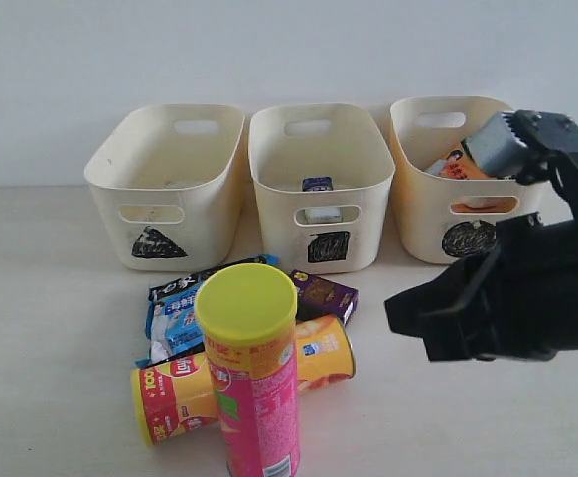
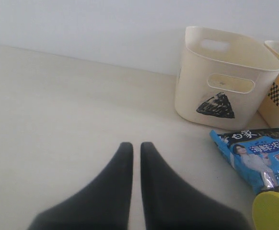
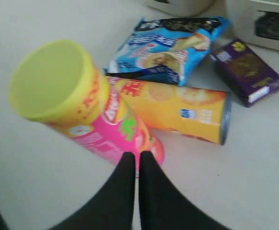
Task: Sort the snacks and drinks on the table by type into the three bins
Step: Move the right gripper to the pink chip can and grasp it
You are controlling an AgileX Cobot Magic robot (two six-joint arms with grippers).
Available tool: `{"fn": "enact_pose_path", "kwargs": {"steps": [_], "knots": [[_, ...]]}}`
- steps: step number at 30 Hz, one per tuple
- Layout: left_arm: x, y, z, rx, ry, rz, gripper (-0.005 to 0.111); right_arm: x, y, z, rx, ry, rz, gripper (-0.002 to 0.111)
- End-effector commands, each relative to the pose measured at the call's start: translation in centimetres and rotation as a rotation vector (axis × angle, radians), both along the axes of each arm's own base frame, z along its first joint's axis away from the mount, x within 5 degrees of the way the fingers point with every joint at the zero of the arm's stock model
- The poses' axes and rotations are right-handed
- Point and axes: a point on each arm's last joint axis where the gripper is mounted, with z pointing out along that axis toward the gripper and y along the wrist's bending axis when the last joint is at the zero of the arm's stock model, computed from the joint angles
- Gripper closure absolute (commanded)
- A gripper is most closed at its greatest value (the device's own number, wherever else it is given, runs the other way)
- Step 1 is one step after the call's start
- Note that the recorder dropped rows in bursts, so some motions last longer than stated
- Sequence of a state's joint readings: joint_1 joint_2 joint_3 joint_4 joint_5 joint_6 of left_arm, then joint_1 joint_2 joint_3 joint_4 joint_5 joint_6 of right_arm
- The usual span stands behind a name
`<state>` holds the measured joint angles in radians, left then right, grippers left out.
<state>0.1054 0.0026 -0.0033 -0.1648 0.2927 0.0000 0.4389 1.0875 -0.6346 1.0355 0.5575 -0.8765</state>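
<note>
Snacks heaped on the tabletop [image 1: 51,328] toward its front edge, about midway along. Pink can [image 1: 256,402] with a yellow lid upright at the very front. Yellow-orange can [image 1: 324,356] on its side just behind, touching the pink one. Blue and white packet [image 1: 175,323] flat behind both, against the lying can. Dark purple carton [image 1: 324,295] flat just beside that packet, close to the lying can's far end.

Three cream bins in a row along the back edge, side by side and nearly touching: triangle bin [image 1: 202,224] toward the back left corner, square bin [image 1: 274,214] in the middle, circle bin [image 1: 418,214] toward the back right corner. Small blue and white carton [image 1: 317,184] down inside the square bin. Orange packet [image 1: 456,164] leaning inside the circle bin. Inside of the triangle bin too unclear to read.

Tabletop pale beige and matte, evenly lit, soft shadows at the foot of the bins. Plain white wall [image 1: 71,60] rising right behind the back edge.

Right gripper [image 3: 134,155] closed, fingers pressed together with nothing between them, to the right of the heap and apart from it in the exterior view. Left gripper [image 2: 135,146] closed as well, holding nothing, over open tabletop on the left side, triangle bin ahead of it.
</note>
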Motion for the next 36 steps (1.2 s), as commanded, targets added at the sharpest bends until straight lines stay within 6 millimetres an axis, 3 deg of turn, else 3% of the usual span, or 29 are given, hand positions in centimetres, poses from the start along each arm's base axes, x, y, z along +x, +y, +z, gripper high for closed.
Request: {"fn": "enact_pose_path", "kwargs": {"steps": [1, 6, 9, 12, 15, 18, 24, 33, 36], "knots": [[0.0, 0.0, -0.1, -0.008, -0.004, 0.001, 0.102, -1.5, 0.7, -0.3, 0.089, -0.079, 0.158, 0.108], [0.0, 0.0, -0.1, -0.008, -0.004, 0.001, 0.102, -2.3, 0.9, -0.8, 0.124, -0.097, 0.245, 0.108], [0.0, 0.0, -0.1, -0.008, -0.004, 0.001, 0.102, -2.5, 1.0, -0.9, 0.124, -0.102, 0.272, 0.098], [0.0, 0.0, -0.1, -0.008, -0.004, 0.001, 0.102, -2.4, 1.0, -0.9, 0.105, -0.146, 0.286, 0.072], [0.0, 0.0, -0.1, -0.008, -0.004, 0.001, 0.102, -2.3, 1.0, -0.8, 0.098, -0.182, 0.288, 0.028], [0.0, 0.0, -0.1, -0.008, -0.004, 0.001, 0.102, -2.2, 1.1, -0.5, 0.125, -0.217, 0.299, 0.006], [0.0, 0.0, -0.1, -0.008, -0.004, 0.003, 0.102, -1.0, 1.9, -2.0, 0.077, -0.207, 0.29, 0.003], [0.0, 0.0, -0.1, -0.008, -0.004, 0.003, 0.102, -0.5, 6.0, -6.1, -0.142, -0.253, 0.321, 0.003], [0.0, 0.0, -0.1, -0.008, -0.004, 0.003, 0.102, 0.0, 7.2, -6.8, -0.135, -0.209, 0.341, 0.003]]}}
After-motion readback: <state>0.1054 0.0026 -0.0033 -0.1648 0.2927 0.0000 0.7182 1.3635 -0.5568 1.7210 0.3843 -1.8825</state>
